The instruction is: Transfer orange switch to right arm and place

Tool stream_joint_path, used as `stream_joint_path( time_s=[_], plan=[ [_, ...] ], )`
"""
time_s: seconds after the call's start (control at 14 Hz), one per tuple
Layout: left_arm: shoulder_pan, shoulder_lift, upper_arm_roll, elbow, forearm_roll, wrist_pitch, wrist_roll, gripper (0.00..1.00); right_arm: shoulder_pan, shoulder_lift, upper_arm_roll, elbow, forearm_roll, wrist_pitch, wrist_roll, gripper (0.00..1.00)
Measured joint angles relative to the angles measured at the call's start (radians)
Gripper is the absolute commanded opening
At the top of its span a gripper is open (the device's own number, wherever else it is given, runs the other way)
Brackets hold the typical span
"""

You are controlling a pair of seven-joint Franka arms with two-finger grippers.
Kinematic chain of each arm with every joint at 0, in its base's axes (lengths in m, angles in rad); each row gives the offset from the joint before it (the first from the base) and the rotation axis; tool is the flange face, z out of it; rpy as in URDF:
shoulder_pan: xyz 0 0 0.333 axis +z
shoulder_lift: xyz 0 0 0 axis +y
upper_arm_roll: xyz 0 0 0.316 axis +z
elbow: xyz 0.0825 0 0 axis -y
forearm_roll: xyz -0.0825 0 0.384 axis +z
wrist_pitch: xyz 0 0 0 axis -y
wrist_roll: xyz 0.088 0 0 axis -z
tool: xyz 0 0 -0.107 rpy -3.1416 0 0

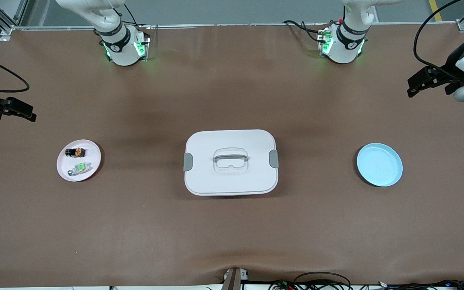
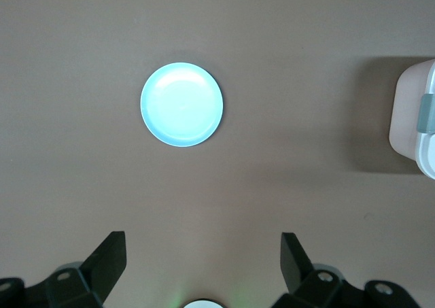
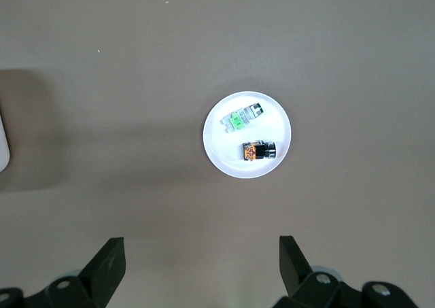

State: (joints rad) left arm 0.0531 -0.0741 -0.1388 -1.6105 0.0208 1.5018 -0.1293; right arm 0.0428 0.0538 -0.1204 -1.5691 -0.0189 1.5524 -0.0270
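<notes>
Task done. Tiny black orange-topped switch [image 1: 75, 152] lies on white round plate [image 1: 63, 169], frame left, beside clear green-topped part [image 1: 79, 167]. Right gripper [image 1: 12, 109] upper left, left gripper [image 1: 427, 80] upper right: jaws wide, empty, both waiting. Pale blue plate [image 1: 379, 164] empty, frame right. Pickup, handover, placing all done.

The front camera looks steeply down from high across the worktop [image 1: 232, 241], facing both robot bases. Each wrist camera looks straight down from well above: the left over the blue plate [image 2: 181, 104], the right over the white plate [image 3: 247, 134]. The front view shows both plates.
</notes>
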Motion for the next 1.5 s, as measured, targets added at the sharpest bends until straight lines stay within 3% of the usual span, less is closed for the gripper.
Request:
stream_joint_path(
  time_s=[0.85,1.5],
  plan=[
    [0.0,0.0,-0.001,0.0,0.0,0.0,0.0,1.0,0.001,-0.096,-0.006,0.003,0.0,-0.035,0.0,1.0],
    [0.0,0.0,-0.003,0.0,0.0,0.0,0.0,1.0,0.001,-0.102,-0.007,0.002,0.0,-0.03,0.0,1.0]
  ],
)
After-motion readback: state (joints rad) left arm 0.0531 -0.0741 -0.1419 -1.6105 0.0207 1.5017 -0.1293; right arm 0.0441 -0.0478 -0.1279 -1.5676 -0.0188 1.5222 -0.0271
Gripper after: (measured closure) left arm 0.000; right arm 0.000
